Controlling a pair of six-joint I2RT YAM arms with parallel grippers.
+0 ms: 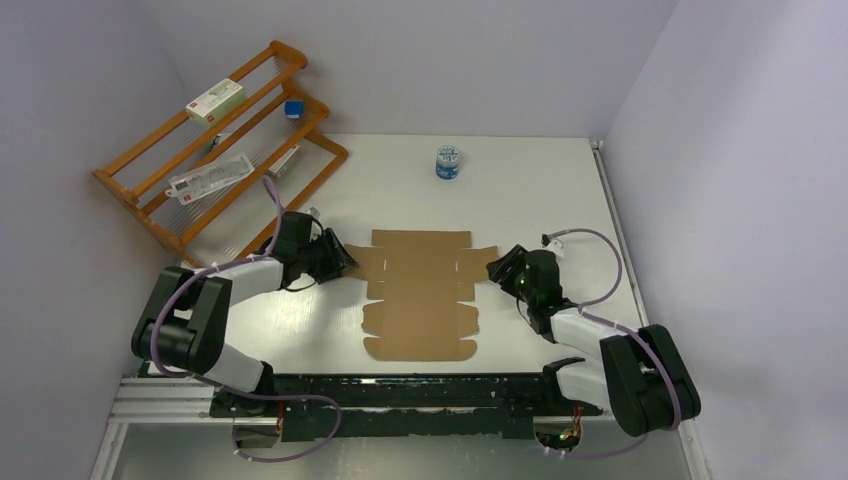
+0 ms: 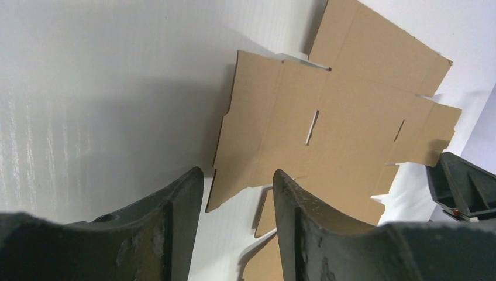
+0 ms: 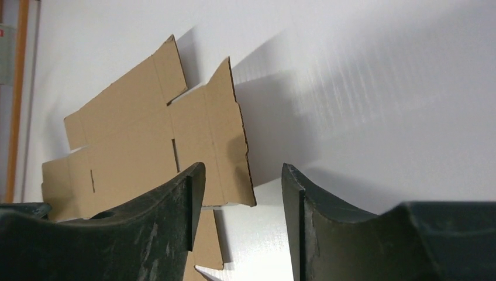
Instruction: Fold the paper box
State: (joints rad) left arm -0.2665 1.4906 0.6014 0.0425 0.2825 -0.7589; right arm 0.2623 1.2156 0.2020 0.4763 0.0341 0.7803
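On the white table (image 1: 530,200), the flat paper box (image 1: 421,293) lies between both arms' empty, open jaws.

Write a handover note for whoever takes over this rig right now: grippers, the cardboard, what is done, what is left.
Flat brown corrugated cardboard die-cut sheet: lies unfolded on the white table, between the two grippers.
Left gripper: open, at the sheet's left side flap.
Right gripper: open, at the right side flap.
Done: both grippers are at the flaps.
Left: every fold.
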